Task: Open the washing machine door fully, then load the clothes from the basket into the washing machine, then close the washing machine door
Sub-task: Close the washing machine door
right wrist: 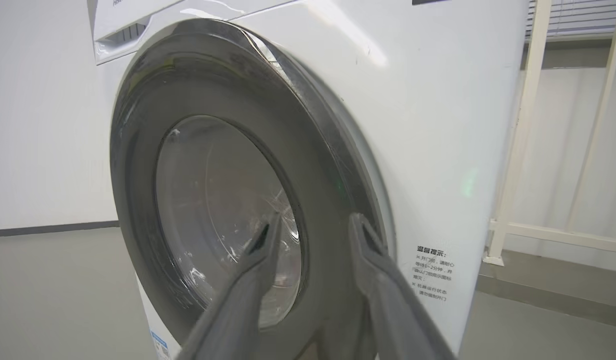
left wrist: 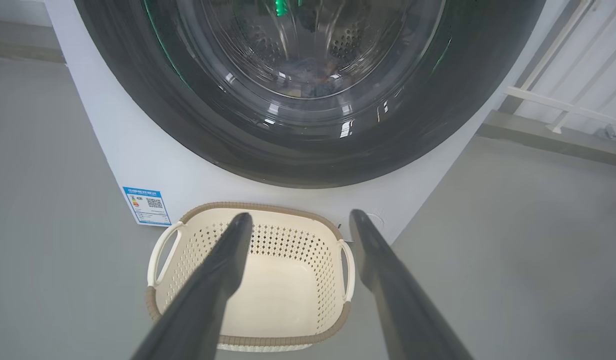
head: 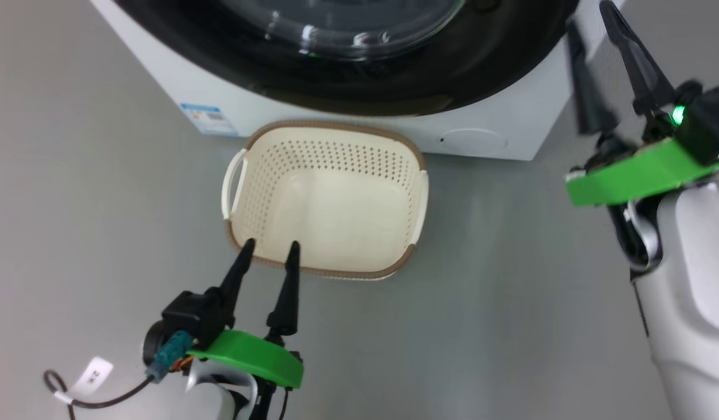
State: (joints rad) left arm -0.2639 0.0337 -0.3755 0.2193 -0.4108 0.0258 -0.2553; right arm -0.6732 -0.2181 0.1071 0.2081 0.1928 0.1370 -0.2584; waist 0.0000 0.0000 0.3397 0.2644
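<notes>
The washing machine (head: 511, 105) stands at the top of the head view, white and boxy. Its washing machine door (head: 394, 87) lies flush against the front, black rim around clear glass (left wrist: 308, 50). The cream basket (head: 313, 157) sits on the floor in front of it and holds nothing. The clothes are in the drum. My left gripper (head: 271, 245) hovers open over the basket's near rim (left wrist: 268, 341). My right gripper (head: 590, 17) is raised beside the machine's right corner, open and holding nothing. In the right wrist view it (right wrist: 315, 222) points at the door's right rim (right wrist: 333, 200).
A blue label (head: 208, 116) marks the machine's lower left corner. Grey floor surrounds the basket. A white railing (right wrist: 518, 150) stands right of the machine. A cable with a white tag (head: 94, 373) hangs off my left wrist.
</notes>
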